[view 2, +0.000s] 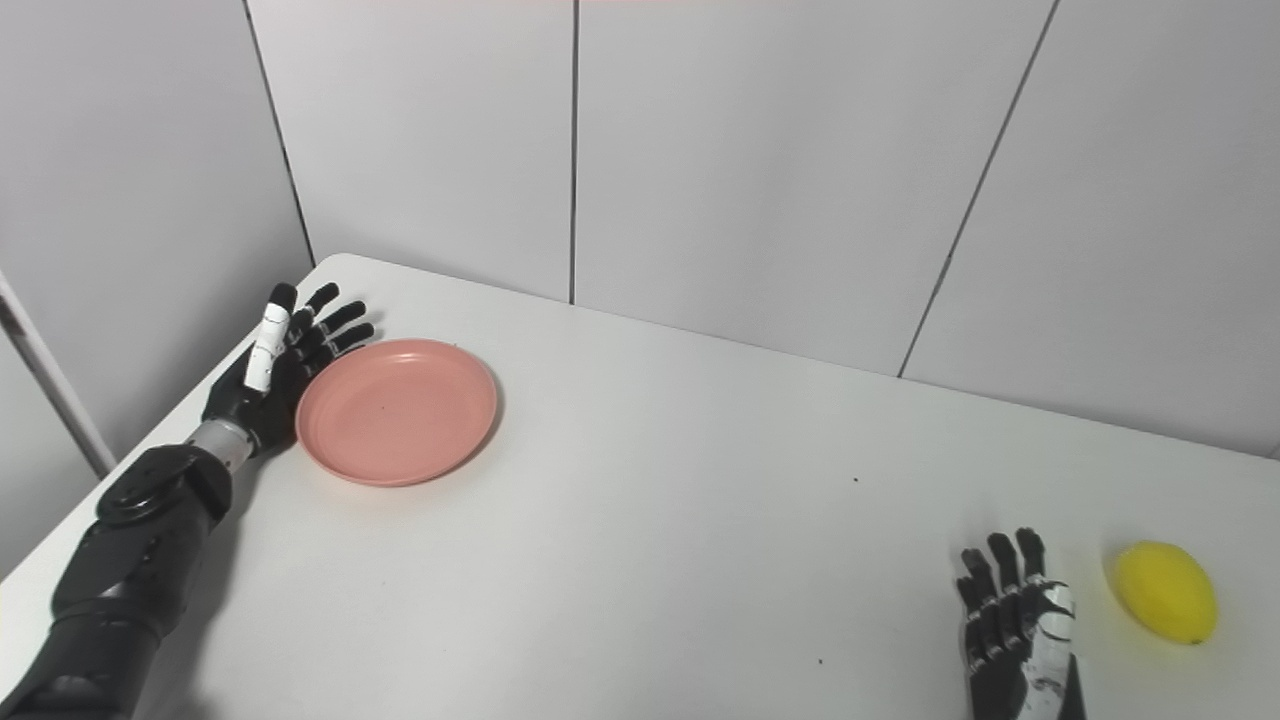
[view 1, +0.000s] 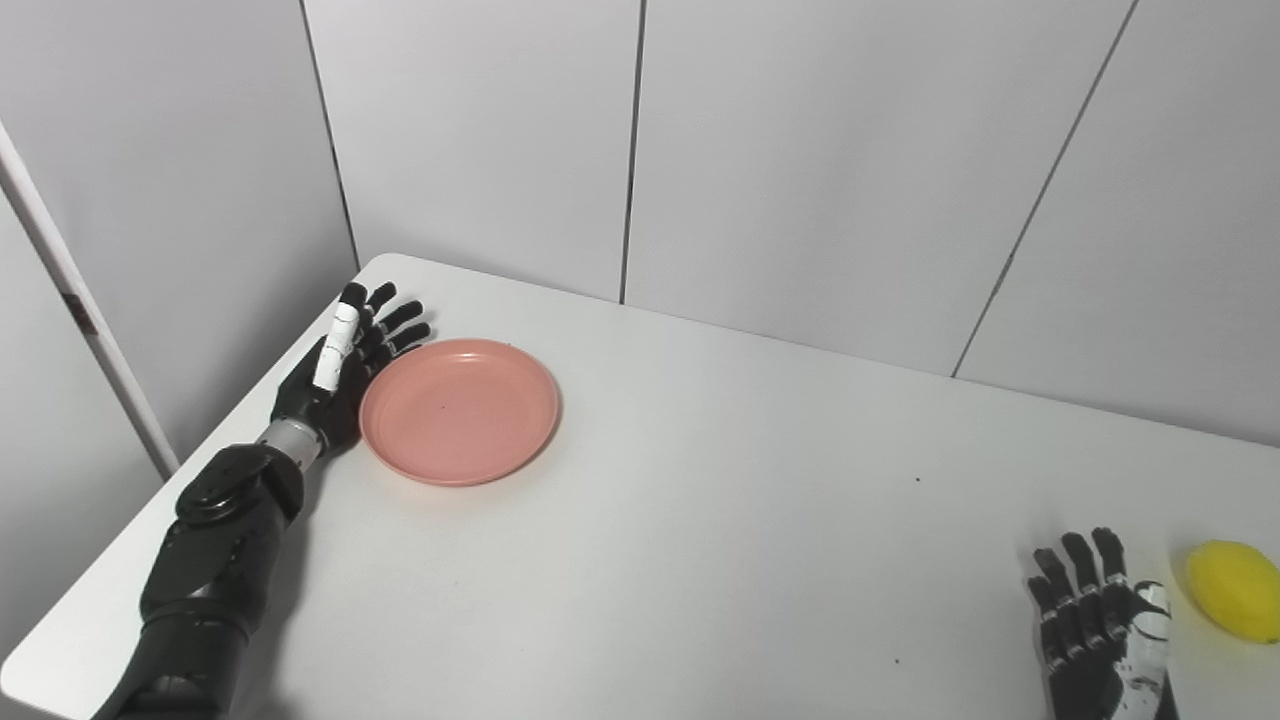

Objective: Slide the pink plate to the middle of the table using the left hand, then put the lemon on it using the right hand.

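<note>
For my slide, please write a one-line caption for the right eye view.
Left hand open beside the pink plate; right hand open near the lemon.

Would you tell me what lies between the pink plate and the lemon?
The right hand and bare table lie between the pink plate and the lemon; both eye views show it.

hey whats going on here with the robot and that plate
The robot's left hand is open and set against the left edge of the pink plate, which sits near the table's far-left corner, not yet in the middle. It looks placed to push the plate toward the centre. The right hand waits open at the near right, beside the lemon but not touching it. The lemon lies on the table, and the plate holds nothing.
</note>
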`<state>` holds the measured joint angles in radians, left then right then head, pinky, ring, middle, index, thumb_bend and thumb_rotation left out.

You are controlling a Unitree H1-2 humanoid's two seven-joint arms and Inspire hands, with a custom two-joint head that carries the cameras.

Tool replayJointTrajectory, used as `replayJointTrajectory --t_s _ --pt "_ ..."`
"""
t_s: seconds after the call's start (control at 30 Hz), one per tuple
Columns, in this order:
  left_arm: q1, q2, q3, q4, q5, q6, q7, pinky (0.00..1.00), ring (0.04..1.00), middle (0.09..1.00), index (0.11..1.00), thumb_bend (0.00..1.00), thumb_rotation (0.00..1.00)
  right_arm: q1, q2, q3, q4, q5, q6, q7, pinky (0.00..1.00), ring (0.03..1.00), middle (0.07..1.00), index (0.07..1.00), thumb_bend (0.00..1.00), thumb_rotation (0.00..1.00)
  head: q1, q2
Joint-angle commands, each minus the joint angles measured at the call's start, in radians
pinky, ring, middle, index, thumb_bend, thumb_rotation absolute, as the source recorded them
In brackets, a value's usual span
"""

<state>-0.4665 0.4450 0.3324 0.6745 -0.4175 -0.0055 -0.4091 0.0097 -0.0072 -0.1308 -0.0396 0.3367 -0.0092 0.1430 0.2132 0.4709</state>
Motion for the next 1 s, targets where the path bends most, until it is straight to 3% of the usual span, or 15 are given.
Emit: replayJointTrajectory --t_s 0.0,0.63,0.8,0.97 --pt "-0.017 0.011 0.002 -0.020 -0.017 0.006 -0.017 0.91 0.902 0.938 0.994 0.91 0.83 0.056 0.014 0.005 0.077 0.004 -0.022 0.010 1.00 0.949 0.972 1.000 0.63 1.00 -0.002 0.001" --pt "0.044 -0.033 -0.028 -0.170 0.011 0.034 0.032 0.89 0.883 0.892 0.971 0.91 0.83 0.056 0.018 0.008 0.084 -0.005 -0.038 0.011 1.00 0.945 0.968 1.000 0.67 1.00 -0.008 0.005" --pt "0.049 -0.053 -0.032 -0.177 0.025 0.007 0.065 0.95 0.909 0.905 0.966 0.93 0.81 0.053 0.024 0.004 0.083 0.003 -0.028 0.005 1.00 0.937 0.962 0.995 0.67 0.98 -0.009 0.003" --pt "0.063 -0.072 -0.046 -0.215 0.060 0.003 0.112 0.92 0.889 0.893 0.938 0.95 0.81 0.055 0.024 0.006 0.079 0.005 -0.029 0.011 1.00 0.937 0.961 0.998 0.67 0.98 -0.011 0.006"
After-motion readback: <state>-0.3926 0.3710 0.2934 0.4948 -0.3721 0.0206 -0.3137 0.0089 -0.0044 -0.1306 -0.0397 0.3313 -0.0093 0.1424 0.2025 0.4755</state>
